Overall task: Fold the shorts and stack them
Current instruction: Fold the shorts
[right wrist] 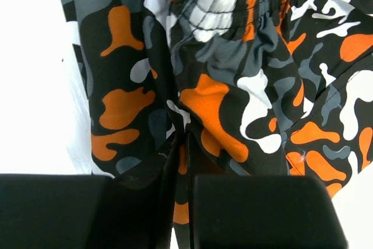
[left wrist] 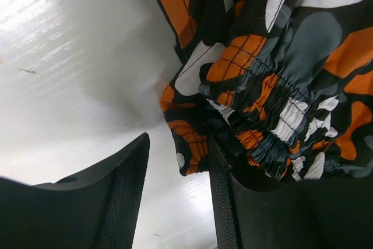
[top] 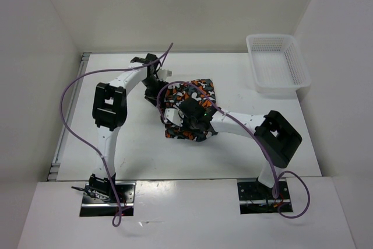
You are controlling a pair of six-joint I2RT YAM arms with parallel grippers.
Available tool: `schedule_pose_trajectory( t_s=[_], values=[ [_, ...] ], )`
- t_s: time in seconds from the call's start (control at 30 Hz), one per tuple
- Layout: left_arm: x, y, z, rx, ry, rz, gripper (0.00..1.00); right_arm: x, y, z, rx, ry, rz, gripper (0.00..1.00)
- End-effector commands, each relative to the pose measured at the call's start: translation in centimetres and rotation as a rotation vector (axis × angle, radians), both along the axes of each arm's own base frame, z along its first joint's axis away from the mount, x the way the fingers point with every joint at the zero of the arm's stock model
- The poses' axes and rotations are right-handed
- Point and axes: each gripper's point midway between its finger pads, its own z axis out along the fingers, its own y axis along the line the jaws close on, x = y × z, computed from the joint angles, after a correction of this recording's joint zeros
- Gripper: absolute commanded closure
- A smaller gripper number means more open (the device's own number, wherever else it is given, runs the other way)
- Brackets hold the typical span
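Note:
The camouflage shorts (top: 199, 93) lie bunched in the middle of the white table, orange, black, grey and white. In the right wrist view the shorts (right wrist: 221, 103) fill the frame, and my right gripper (right wrist: 184, 170) is shut on a fold of the fabric, pinched between its black fingers. From above, the right gripper (top: 190, 122) sits over the middle of the heap. My left gripper (top: 158, 90) is at the heap's left side. Its fingers (left wrist: 125, 196) stand open over bare table, and the gathered waistband (left wrist: 274, 115) rests against the right finger without being clamped.
A white plastic mesh basket (top: 278, 87) stands at the back right corner of the table (top: 134, 144). White walls enclose the table on three sides. Purple cables loop from both arms over the left side and the near edge.

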Motion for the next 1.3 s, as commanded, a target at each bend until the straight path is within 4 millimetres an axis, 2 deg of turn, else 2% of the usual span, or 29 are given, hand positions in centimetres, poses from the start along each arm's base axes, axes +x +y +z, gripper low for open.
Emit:
schedule_pose_trajectory(
  t_s=[0.0, 0.07, 0.1, 0.23, 0.27, 0.33, 0.4, 0.5, 0.53, 0.6, 0.63, 0.73, 0.77, 0.83, 0.93, 0.97, 1.0, 1.03, 1.1, 1.23, 1.27],
  values=[
    [-0.7, -0.4, 1.7, -0.086, 0.019, 0.003, 0.48, 0.9, 0.4, 1.2, 0.033, -0.051, 0.002, 0.87],
    [-1.0, -1.1, 2.2, -0.128, 0.032, -0.003, 0.48, 1.0, 0.3, 1.2, 0.028, -0.057, -0.003, 0.87],
    [-1.1, -1.1, 2.7, -0.129, 0.029, -0.004, 0.43, 1.0, 0.3, 1.2, 0.028, -0.057, -0.003, 0.87],
    [-1.5, -1.0, 3.7, -0.156, 0.032, 0.001, 0.36, 1.0, 0.2, 1.2, 0.024, -0.061, 0.006, 0.87],
    [-1.6, -0.6, 3.4, -0.154, 0.042, 0.011, 0.35, 1.0, 0.2, 1.2, 0.024, -0.061, 0.006, 0.87],
    [-3.4, -0.8, 2.2, -0.17, 0.134, 0.014, 0.35, 1.0, 0.2, 1.2, 0.024, -0.061, 0.006, 0.87],
    [-4.3, -1.3, 1.6, -0.203, 0.187, 0.015, 0.35, 1.2, 0.5, 1.5, 0.031, -0.067, 0.006, 0.87],
    [-4.6, -1.8, 0.6, -0.234, 0.225, 0.016, 0.42, 1.2, 0.4, 1.2, 0.02, -0.064, 0.013, 0.89],
    [-4.4, -2.0, 0.3, -0.243, 0.23, 0.016, 0.53, 1.2, 0.4, 1.2, 0.02, -0.064, 0.013, 0.93],
    [-3.7, -2.4, 0.4, -0.259, 0.218, 0.013, 0.67, 1.2, 0.4, 1.2, 0.02, -0.064, 0.013, 0.97],
    [-3.8, -2.5, 0.3, -0.266, 0.233, 0.014, 0.81, 1.2, 0.4, 1.2, 0.02, -0.064, 0.013, 1.0],
    [-3.1, -2.0, 0.4, -0.252, 0.209, 0.022, 0.94, 0.9, 0.3, 1.0, 0.011, -0.053, 0.031, 1.0],
    [-3.0, -2.0, 0.9, -0.255, 0.197, 0.02, 0.96, 0.8, 0.1, 1.3, -0.001, -0.058, 0.048, 1.0],
    [-1.2, -0.9, 2.3, -0.26, 0.129, 0.042, 0.98, -0.2, -0.5, 0.8, -0.026, -0.021, 0.075, 1.0],
    [2.1, 0.3, 5.5, -0.264, -0.03, 0.055, 1.0, -1.8, -1.0, 1.6, -0.031, 0.013, 0.155, 1.0],
    [2.8, 0.8, 5.8, -0.258, -0.058, 0.064, 1.0, -2.7, -1.1, 1.5, -0.02, 0.037, 0.187, 1.0],
    [3.6, 0.9, 6.2, -0.25, -0.091, 0.064, 1.0, -3.1, -1.1, 2.5, -0.006, 0.02, 0.229, 1.0],
    [3.9, 1.0, 6.5, -0.243, -0.107, 0.065, 1.0, -4.0, -1.6, 2.3, -0.008, 0.035, 0.255, 1.0],
    [4.7, 1.0, 6.0, -0.235, -0.113, 0.066, 1.0, -5.0, -1.5, 3.5, 0.04, 0.023, 0.309, 1.0],
    [4.6, 0.6, 3.6, -0.226, -0.065, 0.062, 1.0, -5.4, -1.7, 3.0, 0.03, 0.038, 0.322, 1.0],
    [4.8, 0.5, 3.7, -0.236, -0.071, 0.059, 1.0, -5.3, -1.7, 3.0, 0.026, 0.032, 0.333, 1.0]
  ],
)
